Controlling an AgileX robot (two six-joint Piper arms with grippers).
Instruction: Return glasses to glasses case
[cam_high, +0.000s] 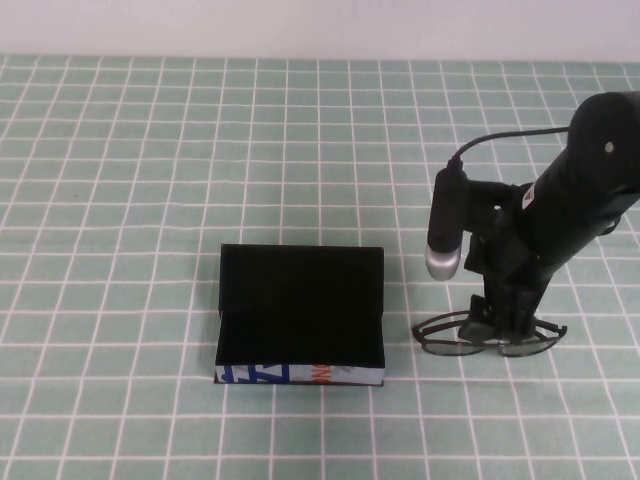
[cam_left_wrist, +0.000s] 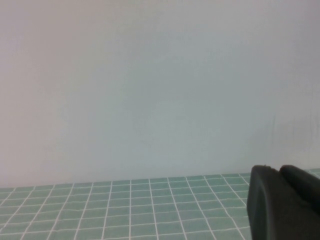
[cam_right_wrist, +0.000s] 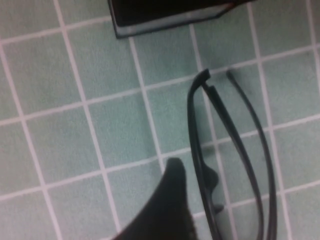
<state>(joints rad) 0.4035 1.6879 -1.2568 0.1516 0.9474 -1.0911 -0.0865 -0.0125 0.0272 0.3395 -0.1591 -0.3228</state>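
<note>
The glasses (cam_high: 490, 338) lie folded on the green checked tablecloth (cam_high: 150, 200), near its front edge and right of centre, just beside the right side of the glasses case (cam_high: 300, 315). The case sits open near the front edge around the middle, lid up, white printed edge forward. The right gripper (cam_high: 503, 322) stands directly over the glasses' middle, one finger (cam_right_wrist: 167, 200) beside the frame; it is spread open. The left gripper (cam_left_wrist: 285, 202) shows as a dark shape above the cloth, well apart; it is closed and empty.
</note>
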